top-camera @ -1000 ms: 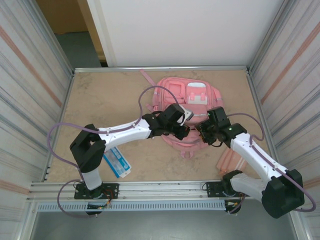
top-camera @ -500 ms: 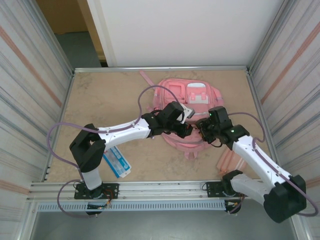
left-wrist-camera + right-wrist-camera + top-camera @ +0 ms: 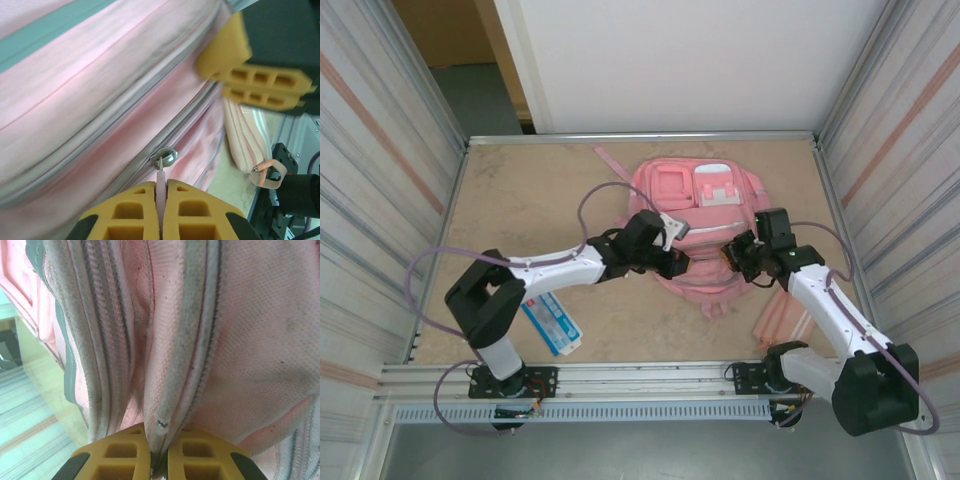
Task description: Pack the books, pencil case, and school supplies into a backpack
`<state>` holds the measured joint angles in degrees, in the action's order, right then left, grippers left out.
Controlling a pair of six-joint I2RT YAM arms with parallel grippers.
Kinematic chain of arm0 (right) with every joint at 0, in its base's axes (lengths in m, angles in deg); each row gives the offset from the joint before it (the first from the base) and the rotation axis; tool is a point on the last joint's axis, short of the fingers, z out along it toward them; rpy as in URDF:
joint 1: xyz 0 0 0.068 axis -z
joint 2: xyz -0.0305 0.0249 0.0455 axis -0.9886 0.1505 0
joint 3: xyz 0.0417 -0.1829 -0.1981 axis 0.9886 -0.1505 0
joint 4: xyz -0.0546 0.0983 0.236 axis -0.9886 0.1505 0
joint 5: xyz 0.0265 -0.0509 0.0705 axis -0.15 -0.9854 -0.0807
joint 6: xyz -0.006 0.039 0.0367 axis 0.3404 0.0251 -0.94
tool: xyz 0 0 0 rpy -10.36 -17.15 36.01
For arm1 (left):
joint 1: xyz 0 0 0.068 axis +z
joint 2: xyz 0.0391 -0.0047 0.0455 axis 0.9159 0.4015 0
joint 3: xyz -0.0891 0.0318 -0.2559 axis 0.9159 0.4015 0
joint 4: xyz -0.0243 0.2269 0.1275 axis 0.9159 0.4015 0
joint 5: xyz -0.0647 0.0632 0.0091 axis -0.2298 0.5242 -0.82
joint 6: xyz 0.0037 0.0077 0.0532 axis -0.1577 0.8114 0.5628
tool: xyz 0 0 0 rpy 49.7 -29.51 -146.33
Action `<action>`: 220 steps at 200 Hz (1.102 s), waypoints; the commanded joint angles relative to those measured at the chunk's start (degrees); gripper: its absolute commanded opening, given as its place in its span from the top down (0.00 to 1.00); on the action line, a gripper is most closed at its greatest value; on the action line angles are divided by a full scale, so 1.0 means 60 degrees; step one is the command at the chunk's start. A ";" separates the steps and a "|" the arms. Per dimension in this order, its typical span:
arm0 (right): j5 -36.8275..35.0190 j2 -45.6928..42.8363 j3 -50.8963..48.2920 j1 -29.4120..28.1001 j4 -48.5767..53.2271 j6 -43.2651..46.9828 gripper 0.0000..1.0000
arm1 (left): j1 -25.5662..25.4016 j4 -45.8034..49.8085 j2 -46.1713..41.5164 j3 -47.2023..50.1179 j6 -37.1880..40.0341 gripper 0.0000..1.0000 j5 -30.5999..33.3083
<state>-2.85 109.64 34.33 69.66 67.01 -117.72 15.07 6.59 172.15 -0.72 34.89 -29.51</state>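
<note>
Two robot arms meet over a large pink backpack [image 3: 710,200] that lies flat toward the far middle of the tan surface [image 3: 525,200], its front pockets facing up. From above, we see the left claw [image 3: 676,262] reaching in from the left and the right claw [image 3: 733,254] reaching in from the right. Both are on the near part of the backpack, close to each other but not touching.

Through the left wrist camera, we see that claw's yellow pads [image 3: 132,210] pressed together on a thin pink zipper pull [image 3: 161,179]. The small metal slider [image 3: 164,156] sits just beyond the fingertips, on a grey zipper line running across the pink fabric. The other claw appears blurred at the upper right of that view.

Through the right wrist camera, we see the right claw's yellow pads [image 3: 125,455] narrowed to a slit — they pinch a raised grey zipper seam [image 3: 167,405] of the backpack, with pink mesh cloth bunched on either side.

Elsewhere, a light blue item lies flat near the left arm's base, well apart from the backpack. A pale pink ribbed pencil case lies on the surface beside the right arm, near the backpack's near right corner.
</note>
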 commanded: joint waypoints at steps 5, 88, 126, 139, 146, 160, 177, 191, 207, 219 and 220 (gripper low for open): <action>0.0094 -0.0172 0.0375 0.0764 0.1239 0.1842 0.93 | 0.0605 -0.0352 -0.0904 0.0742 0.0216 1.00 0.1077; -0.0233 -0.0658 0.0998 -0.0751 0.2416 0.1096 0.37 | -0.0618 -0.1000 0.0397 -0.1141 -0.0182 1.00 0.0687; -0.1548 -0.0281 0.1160 -0.1911 0.2498 -0.0134 0.38 | -0.0966 -0.1375 0.0100 -0.1161 -0.0556 1.00 0.0542; -0.1686 0.0067 0.1225 -0.1951 0.2357 -0.0091 0.38 | -0.1126 -0.1449 -0.0142 -0.0915 -0.0488 1.00 0.0768; -0.1790 0.0222 0.1266 -0.1967 0.2322 -0.0102 0.38 | -0.1166 -0.1513 -0.0251 -0.0786 -0.0506 1.00 0.0822; -0.1825 0.0428 0.1384 -0.1977 0.2204 -0.0156 0.39 | -0.1168 -0.1615 -0.0383 -0.0521 -0.0712 1.00 0.0818; -0.1894 0.0569 0.1800 -0.2108 0.2340 -0.0135 0.38 | -0.1211 -0.1728 -0.0565 -0.0167 -0.0754 1.00 0.1092; -0.2333 0.0624 0.2260 -0.2351 0.2824 -0.0121 0.38 | -0.1198 -0.1729 -0.0740 0.0047 -0.0666 1.00 0.1454; -0.2609 0.0500 0.2418 -0.2419 0.3084 -0.0220 0.37 | -0.1152 -0.1708 -0.0935 0.0178 -0.0581 1.00 0.1530; -0.2584 0.0314 0.2304 -0.2418 0.2957 -0.0412 0.37 | -0.1168 -0.1642 -0.1003 0.0195 -0.0488 1.00 0.1533; -0.2571 0.0308 0.2288 -0.2418 0.2935 -0.0427 0.37 | -0.1175 -0.1641 -0.1004 0.0200 -0.0487 1.00 0.1528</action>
<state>-14.90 113.16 47.16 55.59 82.07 -117.39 8.49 0.86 170.55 0.35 31.22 -21.23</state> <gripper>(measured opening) 0.625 0.056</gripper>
